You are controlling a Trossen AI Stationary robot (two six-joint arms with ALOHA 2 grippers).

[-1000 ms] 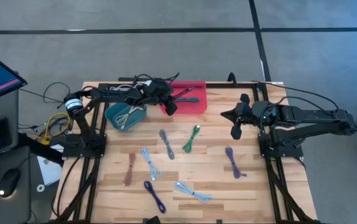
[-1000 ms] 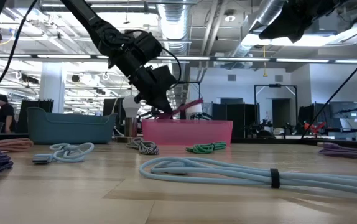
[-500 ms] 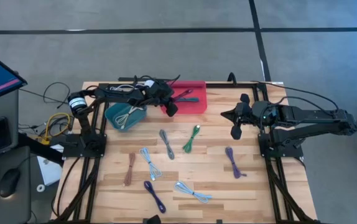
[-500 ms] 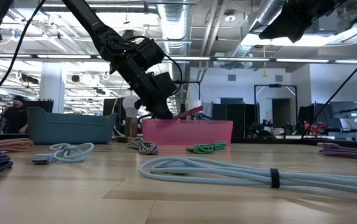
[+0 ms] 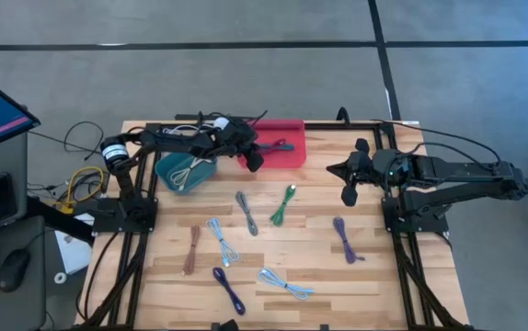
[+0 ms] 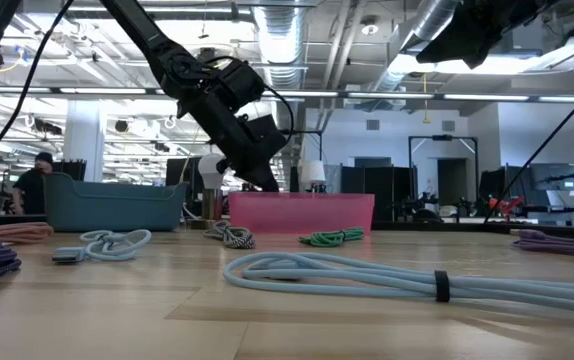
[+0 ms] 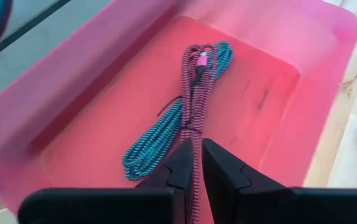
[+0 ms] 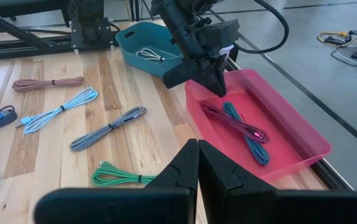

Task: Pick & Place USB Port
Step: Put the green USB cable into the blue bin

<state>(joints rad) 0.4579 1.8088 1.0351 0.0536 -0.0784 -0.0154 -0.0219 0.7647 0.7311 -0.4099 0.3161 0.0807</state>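
Left wrist view: the left gripper is barely open above the end of a pink braided USB cable in the pink tray, where that cable lies beside a teal braided cable. Farther right, the right gripper hangs clenched and empty above the wooden table.

Both arms are matte black, built of slim tubular links joined by chunkier rounded housings. The left arm, in the upper left of the high view, carries a white cylindrical band near its elbow joint and loose black cables looping over its wrist. The right arm, at the right of that view, is plain black with a thin black cable trailing off. Each pincer's fingers are dark, blocky, angular wedges.
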